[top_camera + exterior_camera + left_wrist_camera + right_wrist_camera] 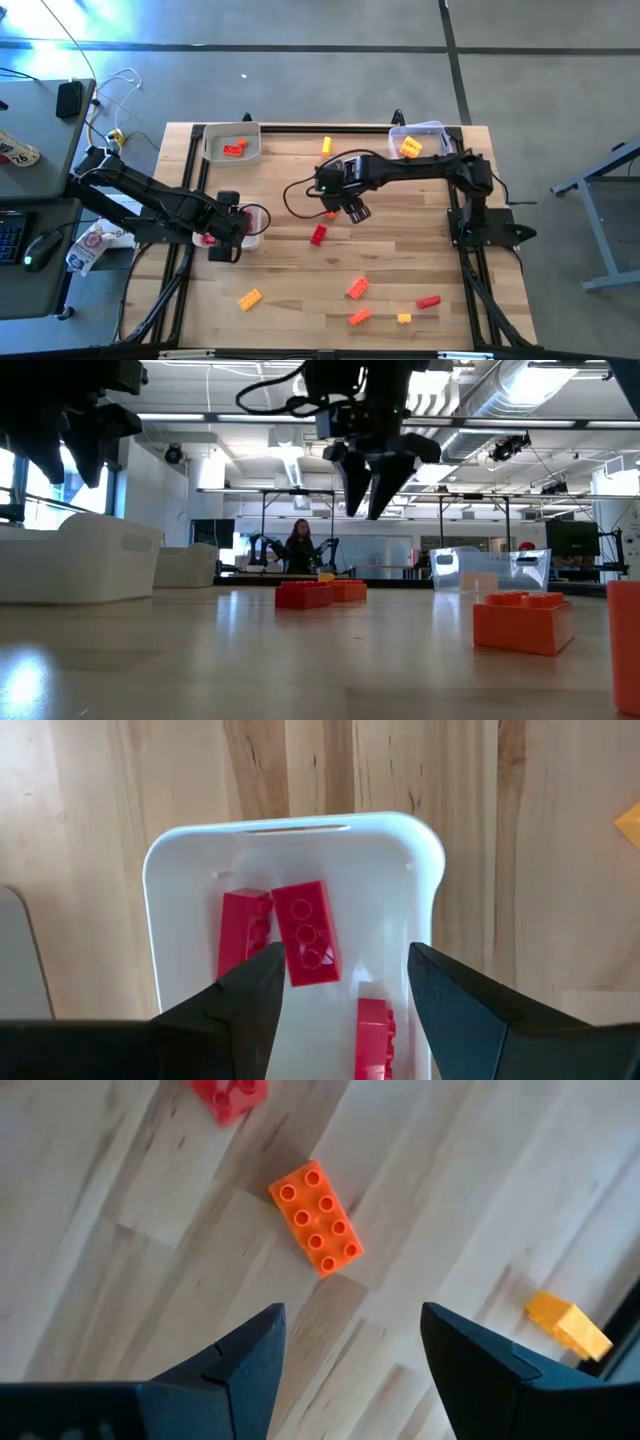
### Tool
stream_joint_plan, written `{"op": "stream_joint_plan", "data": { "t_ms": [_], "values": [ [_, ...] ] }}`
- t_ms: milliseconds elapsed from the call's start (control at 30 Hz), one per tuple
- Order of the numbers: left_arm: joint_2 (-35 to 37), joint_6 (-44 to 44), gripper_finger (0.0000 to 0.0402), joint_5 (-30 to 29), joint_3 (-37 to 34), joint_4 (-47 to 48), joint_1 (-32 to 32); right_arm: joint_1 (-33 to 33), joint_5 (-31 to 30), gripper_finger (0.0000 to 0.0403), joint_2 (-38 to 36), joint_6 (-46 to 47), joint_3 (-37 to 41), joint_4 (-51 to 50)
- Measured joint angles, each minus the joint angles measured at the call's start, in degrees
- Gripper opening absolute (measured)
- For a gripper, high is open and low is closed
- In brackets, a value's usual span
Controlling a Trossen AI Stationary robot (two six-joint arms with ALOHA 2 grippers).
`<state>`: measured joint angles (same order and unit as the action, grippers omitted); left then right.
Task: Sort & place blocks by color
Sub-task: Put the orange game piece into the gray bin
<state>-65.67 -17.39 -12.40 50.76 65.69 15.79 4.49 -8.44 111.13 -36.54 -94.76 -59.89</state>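
Note:
My left gripper (345, 965) hangs open above a white tray (160, 890) at the table's left side. Three red blocks (306, 932) lie flat on the tray's floor. My right gripper (350, 1330) is open too and hovers, pointing down, over the table's middle (352, 210). An orange block (315, 1218) lies studs up on the wood below it. A red block (318, 235) lies close by, and more red, orange and yellow blocks (357, 288) are scattered toward the near edge.
A white tray (232, 143) with orange blocks stands at the far left, and a clear tub (420, 140) with yellow blocks at the far right. A yellow block (326, 146) lies between them. Black frame rails (185, 260) run along the table's sides.

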Motion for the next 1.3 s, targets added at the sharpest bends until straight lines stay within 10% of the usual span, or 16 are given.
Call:
{"op": "stream_joint_plan", "data": {
  "t_ms": [1300],
  "values": [
    [0.0, 0.0, 0.0200, -0.2, 0.0, -3.0, 0.0, -2.0, -4.1, 0.0220, 13.9, -16.1, 0.0, 7.6]
  ]
}}
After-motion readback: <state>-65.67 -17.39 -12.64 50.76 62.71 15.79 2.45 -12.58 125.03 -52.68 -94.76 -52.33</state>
